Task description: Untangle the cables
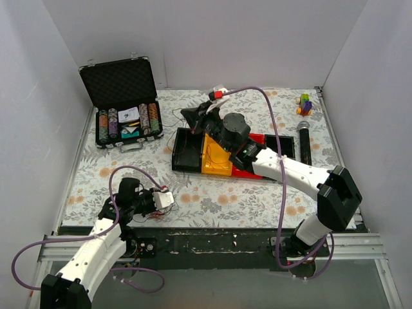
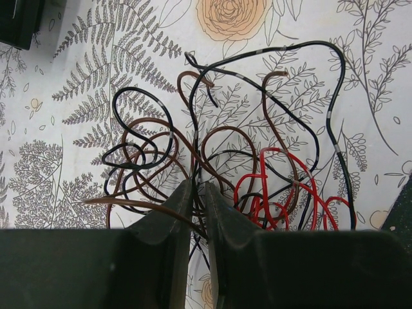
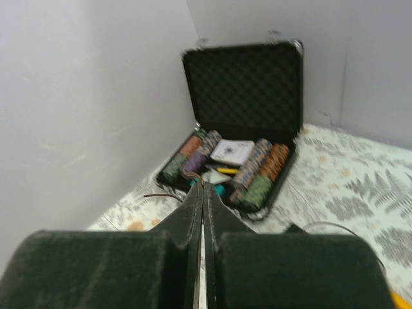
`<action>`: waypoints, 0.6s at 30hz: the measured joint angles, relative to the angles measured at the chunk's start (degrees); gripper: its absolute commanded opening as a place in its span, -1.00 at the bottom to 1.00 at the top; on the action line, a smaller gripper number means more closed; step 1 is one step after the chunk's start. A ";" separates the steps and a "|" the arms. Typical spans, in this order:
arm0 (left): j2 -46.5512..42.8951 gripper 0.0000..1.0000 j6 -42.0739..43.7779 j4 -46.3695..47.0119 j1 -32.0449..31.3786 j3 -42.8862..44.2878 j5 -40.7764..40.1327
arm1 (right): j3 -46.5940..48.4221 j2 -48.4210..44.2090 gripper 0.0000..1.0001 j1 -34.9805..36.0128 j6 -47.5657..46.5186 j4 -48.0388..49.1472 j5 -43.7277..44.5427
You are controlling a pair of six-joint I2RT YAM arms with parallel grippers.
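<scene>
The cables (image 2: 257, 174) are a tangle of thin black, brown and red wires on the floral cloth, right in front of my left gripper (image 2: 198, 188). Its jaws are nearly closed, with several black and brown strands loose between them. In the top view the left gripper (image 1: 154, 207) is low at the near left of the table. My right gripper (image 3: 203, 185) is shut on one thin brown wire (image 3: 162, 195) that sticks out of its tips and trails left. In the top view the right gripper (image 1: 192, 117) is raised over the table's middle rear.
An open black case (image 1: 125, 119) (image 3: 241, 129) of poker chips stands at the back left. A black, yellow and red compartment tray (image 1: 215, 154) lies under the right arm. A microphone (image 1: 304, 143) and a small toy (image 1: 304, 103) lie at the back right. White walls enclose the table.
</scene>
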 measured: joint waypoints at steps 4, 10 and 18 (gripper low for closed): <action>-0.66 -0.73 -0.04 -0.33 0.00 0.00 0.00 | -7.28 -2.54 -0.97 0.00 -0.68 -0.63 3.45; -0.52 -0.74 -0.02 -0.70 0.00 0.00 0.02 | -8.83 -2.67 -0.97 -0.04 -3.82 -1.51 7.23; -0.55 -0.74 -0.22 -0.72 0.00 0.00 0.00 | -3.93 4.42 -0.97 -0.04 -9.18 -3.85 9.81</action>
